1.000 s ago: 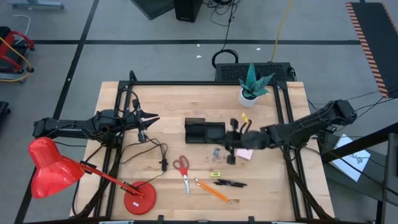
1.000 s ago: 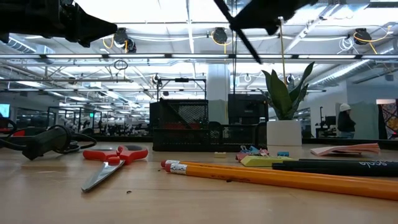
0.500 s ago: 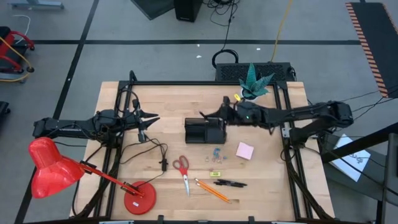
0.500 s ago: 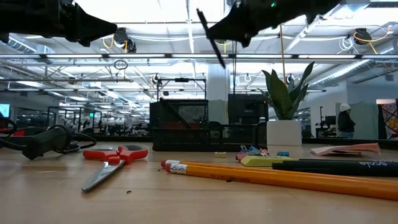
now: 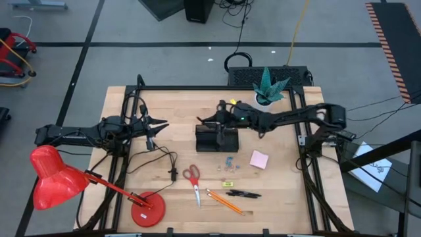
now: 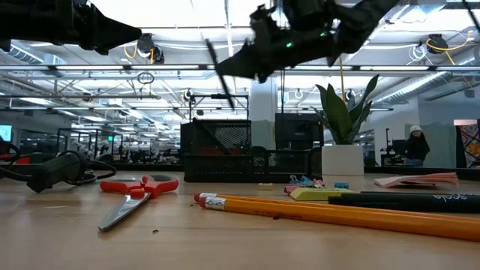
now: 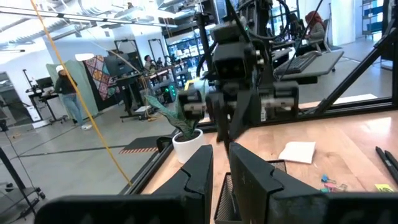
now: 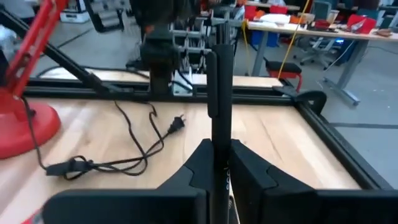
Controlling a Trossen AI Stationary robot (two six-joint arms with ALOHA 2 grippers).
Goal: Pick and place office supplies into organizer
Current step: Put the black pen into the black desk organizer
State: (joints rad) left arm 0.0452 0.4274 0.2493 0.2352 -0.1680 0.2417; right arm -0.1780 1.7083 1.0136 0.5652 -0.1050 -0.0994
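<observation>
In the high view the right arm hides part of the organizer, the tiny clips are too small to count, and the red lamp's shade hangs past the table's left edge.

Wooden table with organizer, scissors, pencils, pens, sticky-note pad, lamp, plant pot.

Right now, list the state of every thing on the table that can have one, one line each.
right gripper: shut on a black pen, above the organizer.
left gripper: waiting at the table's left, holding nothing.
scissors: lying flat, blades closed.
pencils: lying flat.
sticky-note pad: lying flat beside the organizer.
desk lamp: upright.
</observation>
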